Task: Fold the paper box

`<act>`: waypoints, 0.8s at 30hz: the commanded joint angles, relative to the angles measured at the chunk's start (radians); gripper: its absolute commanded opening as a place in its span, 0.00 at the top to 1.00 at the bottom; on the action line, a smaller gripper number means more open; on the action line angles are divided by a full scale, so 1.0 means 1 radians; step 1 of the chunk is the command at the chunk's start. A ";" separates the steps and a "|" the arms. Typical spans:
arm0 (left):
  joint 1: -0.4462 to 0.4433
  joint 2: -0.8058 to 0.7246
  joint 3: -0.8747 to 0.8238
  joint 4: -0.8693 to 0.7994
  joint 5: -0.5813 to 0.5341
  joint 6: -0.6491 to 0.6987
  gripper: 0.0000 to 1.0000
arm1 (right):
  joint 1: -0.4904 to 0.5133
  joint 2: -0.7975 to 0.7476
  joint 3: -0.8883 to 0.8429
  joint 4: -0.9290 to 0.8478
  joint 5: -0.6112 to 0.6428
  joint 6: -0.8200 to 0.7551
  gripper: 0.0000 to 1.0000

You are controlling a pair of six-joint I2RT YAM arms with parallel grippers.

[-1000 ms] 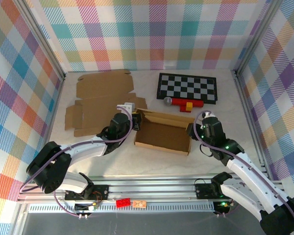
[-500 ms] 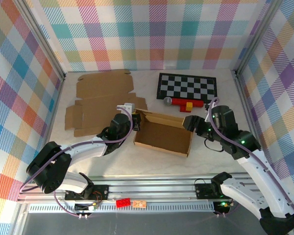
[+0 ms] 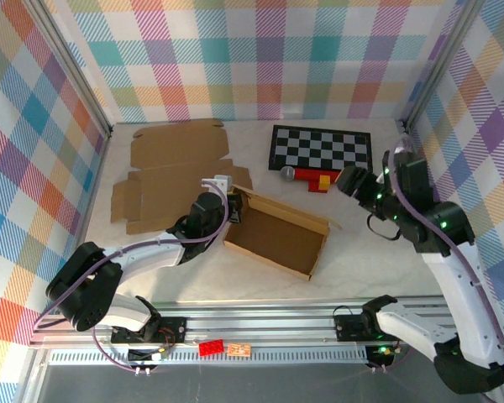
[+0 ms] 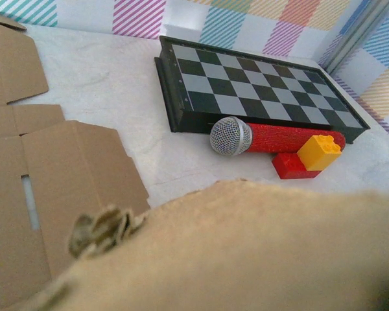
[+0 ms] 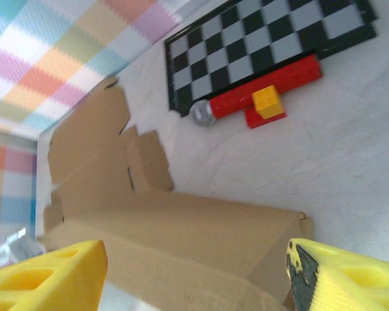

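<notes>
Cardboard folded into a shallow open tray, the paper box (image 3: 275, 236), lies on the white table (image 3: 378, 260) between the 2 grippers, skewed to the table's near edge.

The left gripper (image 3: 228, 204) is clenched on the box's left end wall. In the left wrist view, blurred brown cardboard (image 4: 246, 259) sits right under the camera and covers the lower half. Just behind and to the left of this gripper lies a flat cardboard sheet (image 3: 175, 170), unfolded, with its flaps spread on the table.

The right gripper (image 3: 347, 180) hangs above the table just past the box's far right corner, apart from the cardboard. It is released: in the right wrist view its 2 yellow fingers (image 5: 45, 275) stand wide, with nothing between them. Below that gap the box (image 5: 181, 233) shows one long side wall and its right corner.

Beyond the right gripper (image 5: 194, 278) a black and grey chessboard (image 3: 322, 149) lies flat against the back of the table. Touching its near edge is a red microphone (image 3: 311, 176) with a grey mesh head, lying on its side. A red and yellow brick (image 3: 323, 182) sits against the microphone's near side, just beside the right gripper and well apart from the box.
</notes>
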 commanded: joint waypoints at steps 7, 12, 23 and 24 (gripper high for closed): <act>-0.016 0.024 0.056 -0.108 0.012 0.006 0.96 | -0.210 0.173 -0.178 -0.121 -0.422 0.183 0.27; -0.016 0.019 0.064 -0.130 0.018 0.002 0.96 | -0.214 0.214 -0.292 -0.042 -0.557 0.247 0.27; -0.016 0.020 0.086 -0.166 0.042 -0.012 0.98 | -0.215 0.266 -0.403 0.142 -0.696 0.387 0.33; -0.016 0.021 0.088 -0.167 0.046 -0.013 0.98 | -0.216 0.265 -0.405 0.152 -0.697 0.397 0.35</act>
